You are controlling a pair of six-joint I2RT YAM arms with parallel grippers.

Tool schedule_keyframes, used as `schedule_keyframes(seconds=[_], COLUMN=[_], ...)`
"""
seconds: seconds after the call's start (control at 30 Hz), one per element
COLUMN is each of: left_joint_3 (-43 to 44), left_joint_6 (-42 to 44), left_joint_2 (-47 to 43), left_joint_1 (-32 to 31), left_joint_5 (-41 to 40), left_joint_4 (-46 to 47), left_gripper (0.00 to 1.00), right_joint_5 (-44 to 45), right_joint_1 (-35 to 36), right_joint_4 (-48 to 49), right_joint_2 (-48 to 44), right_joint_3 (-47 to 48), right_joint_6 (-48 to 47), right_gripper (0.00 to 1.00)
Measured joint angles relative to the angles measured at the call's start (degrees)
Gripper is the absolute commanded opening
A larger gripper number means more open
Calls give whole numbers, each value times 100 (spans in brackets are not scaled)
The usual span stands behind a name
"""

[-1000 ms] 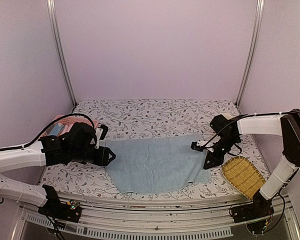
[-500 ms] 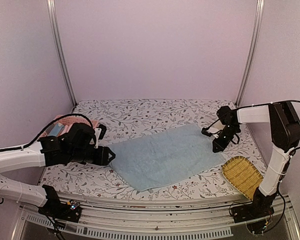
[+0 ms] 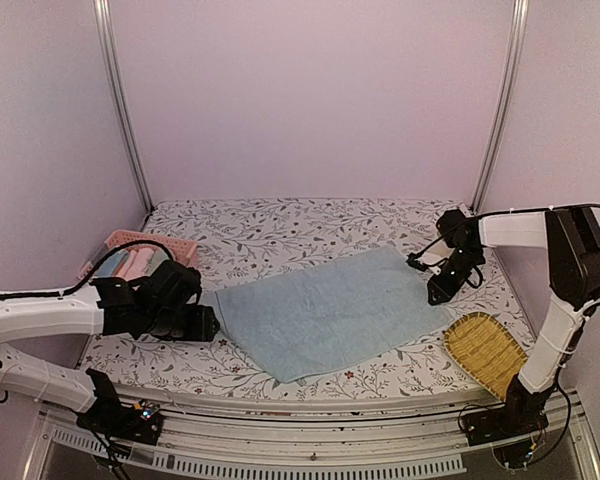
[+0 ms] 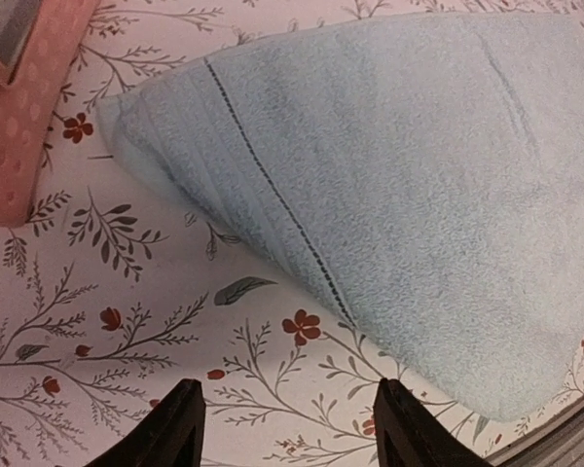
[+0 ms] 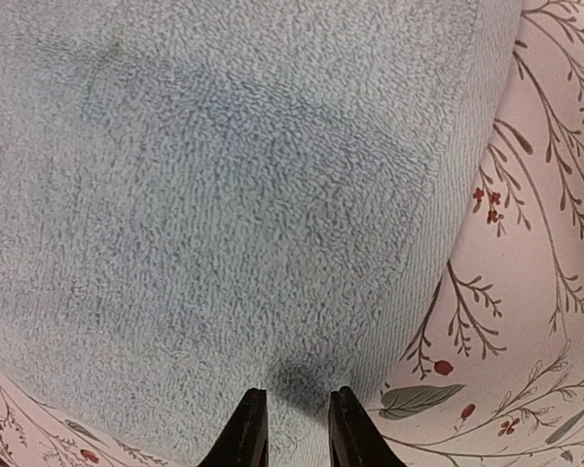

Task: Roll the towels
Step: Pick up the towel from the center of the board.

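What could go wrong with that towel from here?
The towel lies askew on the table, so a roll may come out crooked. Its near corner sits close to the front edge and might slip over. The tray lies just beside its right corner and could get nudged.

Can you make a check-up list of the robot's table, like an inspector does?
Surface: floral tablecloth, lying flat.
Job's things: light blue towel spread flat, not yet rolled.
Clutter: pink basket far left, something pale inside; yellow woven tray near right.
Grippers: left gripper open over bare cloth beside the towel; right gripper on the towel's right edge, fingers close together, grip unclear.
Cables: black cable loops over the left arm; thin cable runs along the right arm.
Surroundings: plain pale walls, metal posts.
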Motion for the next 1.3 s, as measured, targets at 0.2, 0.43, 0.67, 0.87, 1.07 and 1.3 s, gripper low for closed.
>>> schedule_keyframes(seconds=[0.2,0.43,0.67,0.87,1.07,1.3], left_joint_3=[-164,138,361,608,761,780], left_joint_6=[-282,-50,302,459,533,549], left_joint_2=[232,859,1318,1818,2190,2387], left_joint_1=[599,1292,1849,1985,1989,2000], left_joint_5=[-284,-542,-479,-363,-271,-225], left_joint_4=[-74,55,509,793,940,1023], left_gripper=[56,47,45,49,49,47], right_joint_5=[-337,-476,-715,-962,-1005,-957], right_joint_1=[0,0,0,9,20,94], right_joint_4=[-109,48,216,190,79,11], right_joint_2=[-566,-501,496,1561,2378,2894], right_joint_3=[2,673,2271,3373,4059,4256], right_joint_6=[-7,-7,55,247,452,586], right_gripper=[33,37,38,40,41,41])
